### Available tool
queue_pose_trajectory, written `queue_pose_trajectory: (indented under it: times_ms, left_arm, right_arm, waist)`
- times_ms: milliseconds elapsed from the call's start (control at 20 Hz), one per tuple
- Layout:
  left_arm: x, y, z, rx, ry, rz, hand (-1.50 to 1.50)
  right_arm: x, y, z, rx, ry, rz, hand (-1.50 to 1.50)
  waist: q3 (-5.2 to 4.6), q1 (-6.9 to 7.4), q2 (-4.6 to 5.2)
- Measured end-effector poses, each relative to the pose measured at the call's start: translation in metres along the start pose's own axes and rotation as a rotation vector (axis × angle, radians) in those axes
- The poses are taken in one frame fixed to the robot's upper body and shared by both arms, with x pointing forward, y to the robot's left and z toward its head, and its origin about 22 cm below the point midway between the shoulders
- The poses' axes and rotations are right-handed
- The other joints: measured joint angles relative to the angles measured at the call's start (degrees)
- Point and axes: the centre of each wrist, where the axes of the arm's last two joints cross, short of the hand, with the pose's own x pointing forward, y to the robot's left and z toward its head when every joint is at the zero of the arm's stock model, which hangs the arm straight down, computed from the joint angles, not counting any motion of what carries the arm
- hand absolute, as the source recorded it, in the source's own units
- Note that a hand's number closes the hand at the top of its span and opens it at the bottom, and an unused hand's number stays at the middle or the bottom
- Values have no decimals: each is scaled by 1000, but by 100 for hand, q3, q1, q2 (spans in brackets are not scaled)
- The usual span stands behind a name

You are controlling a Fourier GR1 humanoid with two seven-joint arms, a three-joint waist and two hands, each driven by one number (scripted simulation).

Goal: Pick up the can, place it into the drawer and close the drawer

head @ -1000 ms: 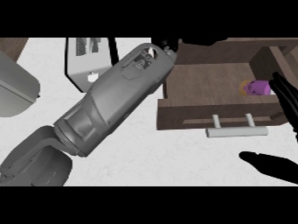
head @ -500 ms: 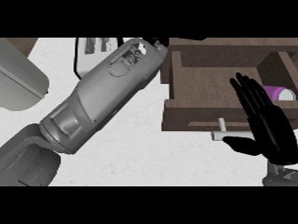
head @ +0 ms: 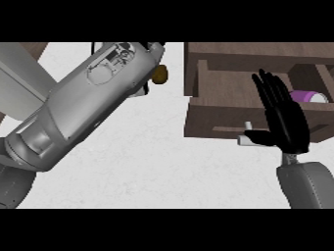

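At the far left a pale grey block (head: 7,81) lies on the white speckled counter (head: 148,162). Beside it the left forearm (head: 75,108) runs slantwise from the lower left corner toward the top; whether its hand is released or clenched cannot be told, since the hand itself is hidden at the upper edge. A small brown rounded thing (head: 159,73) shows just beside that arm's upper end. Further right the brown drawer (head: 220,120) stands open, its pale handle (head: 248,139) on the front. The right hand (head: 283,120) stands before the drawer front, fingers straight and released, grasping nothing. The can (head: 308,96), purple with a white end, lies inside the drawer, just right of the fingers.
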Motion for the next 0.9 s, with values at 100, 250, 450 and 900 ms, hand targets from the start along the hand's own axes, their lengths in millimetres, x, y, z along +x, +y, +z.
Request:
queue_pose_trajectory:
  times_ms: [100, 250, 450, 900]
  left_arm:
    - [-2, 10, 1, -2, 2, -1, -150]
    - [1, 20, 3, -7, 4, -3, -150]
    - [-6, 42, 3, -6, 10, -9, -150]
    - [-14, 71, 13, -16, 38, -17, -150]
  right_arm:
    - [-4, 5, -10, -6, 7, 22, -150]
    - [-8, 15, -19, -26, 7, 61, -150]
    - [-15, 24, -32, -44, 16, 117, -150]
    - [-23, 37, -71, -129, 61, 160, -150]
  waist:
    - [-7, 25, -7]
    - [-38, 47, -25]
    - [-50, 95, -24]
    - [-7, 150, 44]
